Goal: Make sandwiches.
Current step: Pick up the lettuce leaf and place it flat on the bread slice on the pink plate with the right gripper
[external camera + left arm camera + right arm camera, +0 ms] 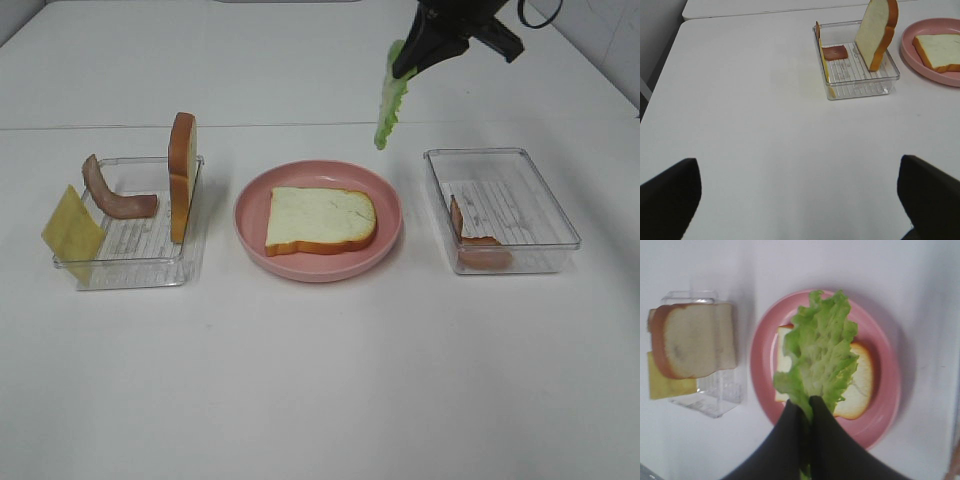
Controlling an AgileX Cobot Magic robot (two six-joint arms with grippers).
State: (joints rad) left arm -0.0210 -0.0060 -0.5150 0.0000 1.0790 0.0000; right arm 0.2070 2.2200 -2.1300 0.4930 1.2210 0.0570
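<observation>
Two bread slices [320,218] [182,170], two bacon strips [115,197] [478,245], one cheese square [72,232], one lettuce leaf [390,95] in clenched right tool [403,68], left tool [800,200] released.

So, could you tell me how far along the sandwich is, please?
Done: one bread slice lies on the plate. In hand: the right gripper holds the lettuce up, not yet on the bread. Left: cheese, bacon and the second slice, all at the left tray.
</observation>
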